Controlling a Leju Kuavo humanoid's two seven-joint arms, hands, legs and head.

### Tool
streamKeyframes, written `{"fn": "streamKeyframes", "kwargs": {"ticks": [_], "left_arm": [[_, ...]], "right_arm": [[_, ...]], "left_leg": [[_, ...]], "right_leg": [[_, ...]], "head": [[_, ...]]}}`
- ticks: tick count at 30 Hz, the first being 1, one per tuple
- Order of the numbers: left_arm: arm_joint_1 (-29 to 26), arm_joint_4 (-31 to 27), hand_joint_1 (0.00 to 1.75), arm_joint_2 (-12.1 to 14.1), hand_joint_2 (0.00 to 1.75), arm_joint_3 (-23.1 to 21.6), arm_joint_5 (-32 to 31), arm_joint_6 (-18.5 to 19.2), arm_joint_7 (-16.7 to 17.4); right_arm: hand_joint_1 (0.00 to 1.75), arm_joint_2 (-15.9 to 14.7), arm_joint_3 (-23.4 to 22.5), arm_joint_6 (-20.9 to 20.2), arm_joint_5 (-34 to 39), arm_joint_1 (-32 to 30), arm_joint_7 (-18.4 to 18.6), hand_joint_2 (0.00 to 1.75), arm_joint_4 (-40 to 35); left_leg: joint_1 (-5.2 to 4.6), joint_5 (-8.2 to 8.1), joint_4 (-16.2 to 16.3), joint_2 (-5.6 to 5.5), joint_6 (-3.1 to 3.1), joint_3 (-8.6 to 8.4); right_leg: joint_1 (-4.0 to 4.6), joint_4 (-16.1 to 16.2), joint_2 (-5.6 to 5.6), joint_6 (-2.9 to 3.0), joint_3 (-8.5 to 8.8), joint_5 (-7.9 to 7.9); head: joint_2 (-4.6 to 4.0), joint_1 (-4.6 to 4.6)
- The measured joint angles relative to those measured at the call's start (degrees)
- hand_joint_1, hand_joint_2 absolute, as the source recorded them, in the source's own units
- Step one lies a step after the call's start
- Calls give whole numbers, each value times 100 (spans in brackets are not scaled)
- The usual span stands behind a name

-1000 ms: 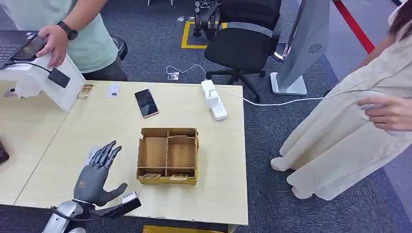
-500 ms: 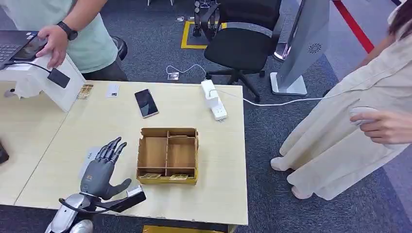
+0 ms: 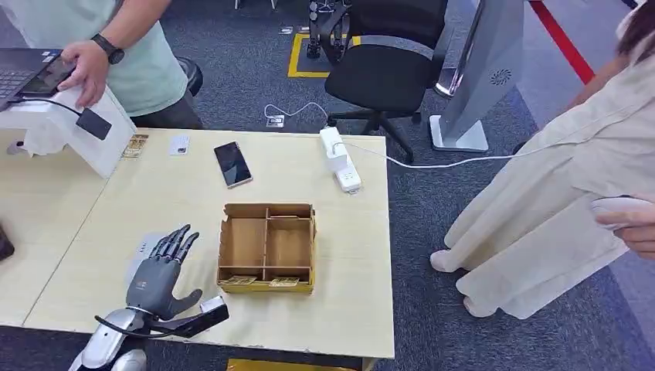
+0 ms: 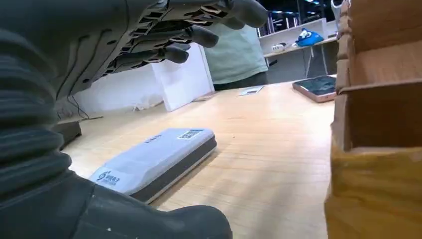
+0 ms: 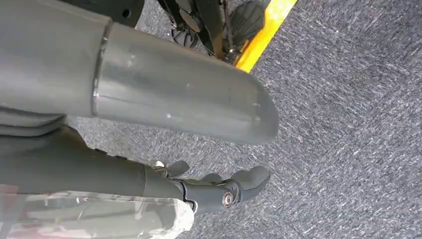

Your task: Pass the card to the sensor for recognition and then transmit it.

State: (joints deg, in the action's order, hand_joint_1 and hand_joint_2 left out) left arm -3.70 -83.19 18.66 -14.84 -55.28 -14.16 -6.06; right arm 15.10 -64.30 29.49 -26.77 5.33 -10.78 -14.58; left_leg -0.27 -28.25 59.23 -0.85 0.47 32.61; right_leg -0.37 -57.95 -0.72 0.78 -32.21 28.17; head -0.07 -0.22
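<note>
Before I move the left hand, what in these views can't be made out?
- Flat white device under the left hand: head view, the hand covers most of it.
- Small labels in the cardboard box: head view, too small to read.
- Right hand: right wrist view, partly behind the arm's cover; it hangs over the carpet, with nothing seen in it.

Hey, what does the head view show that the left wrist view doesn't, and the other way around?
Head view adds: the power strip, the black office chair, a person in beige right of the table, and cards in the cardboard box's front compartments. Left wrist view adds: the label and logo on the flat white device under the left hand, plus a far blue object. Both: that hand, spread above the table, the box, the dark phone and the person in green.
</note>
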Motion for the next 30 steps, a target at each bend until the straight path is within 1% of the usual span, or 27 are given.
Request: {"fn": "streamKeyframes", "kwargs": {"ticks": [4, 6, 9, 12, 18, 30], "left_arm": [[-80, 22, 0, 94, 175, 24, 101, -37, 108], [-168, 16, 0, 151, 175, 105, 212, -81, 162], [-332, -109, 0, 227, 175, 265, 387, -149, 151], [-528, -301, 0, 284, 175, 448, 439, -87, 118], [-800, -527, 0, 284, 175, 536, 433, -44, 42], [-885, -651, 0, 330, 175, 634, 428, -59, 61]], "right_arm": [[0, -2, 0, 9, -13, -5, -9, 0, 0], [0, -4, 0, 13, -4, -5, -15, 0, 0], [0, -15, 0, 17, 42, -8, -24, 0, 0], [0, -22, -4, 46, 55, -12, -57, 0, 0], [0, -22, -9, 171, 52, -24, -125, 0, 0], [0, -22, -13, 216, 55, -35, -153, 0, 2]], "left_leg": [[1, 0, 0, 0, 0, 0], [2, 0, 0, 0, 0, 0], [3, 0, 0, 0, 0, 1], [3, -1, -1, 0, 0, 1], [2, 0, -1, -1, 0, 1], [2, 0, -1, -2, 0, 0]], "right_leg": [[0, 0, 0, 0, 0, 0], [1, -1, -1, 0, 0, 0], [1, -1, -1, 0, 0, 1], [1, 0, -1, 0, -1, 2], [1, 0, 2, -1, 1, 2], [1, 0, 3, 0, 1, 1]], "head": [[0, 0], [2, 2], [2, -2], [2, 0], [2, 0], [0, 0]]}}
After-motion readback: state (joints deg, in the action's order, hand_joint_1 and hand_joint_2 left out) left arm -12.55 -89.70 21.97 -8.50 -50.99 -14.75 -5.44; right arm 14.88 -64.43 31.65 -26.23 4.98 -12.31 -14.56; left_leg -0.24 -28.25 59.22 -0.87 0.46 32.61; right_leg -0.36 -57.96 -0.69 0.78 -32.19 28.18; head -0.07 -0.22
